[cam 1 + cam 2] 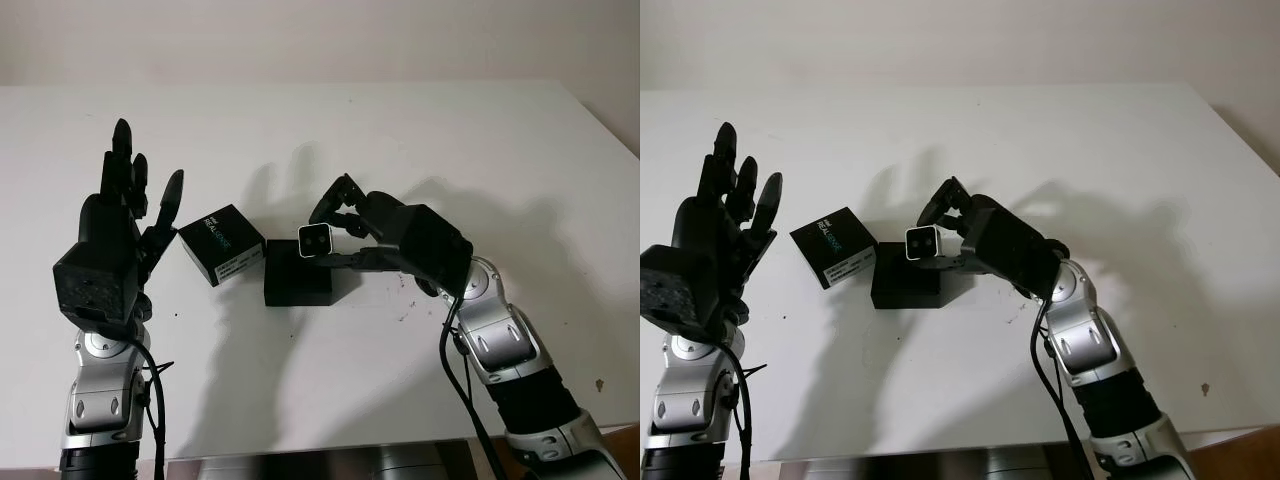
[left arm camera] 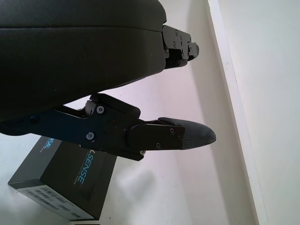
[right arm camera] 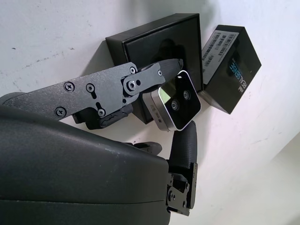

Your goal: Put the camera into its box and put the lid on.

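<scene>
Gripping hand: the right hand (image 1: 340, 232) is closed on the camera (image 1: 315, 240), which is pinched between a finger above and fingers below, as seen from the head views and the right wrist view.
Camera: a small silver block with a dark glass face and two lenses (image 3: 179, 100) is held just above the open box (image 1: 297, 272); whether it touches the box cannot be told.
Box: the black square box is set on the white worktop (image 1: 420, 150) near the middle, its open top turned upward, and it is seen behind the camera from the right wrist (image 3: 154, 42).
Lid: the black lid (image 1: 221, 244), printed with white lettering and a barcode label, is placed just beside the box on the robot's left, turned at an angle, lying flat on the worktop.
Left hand: the left hand (image 1: 125, 215) is raised upright over the worktop at the left, open and holding nothing, near the lid but apart from it; the lid is seen below its fingers (image 2: 187, 133) in the left wrist view (image 2: 65, 178).
</scene>
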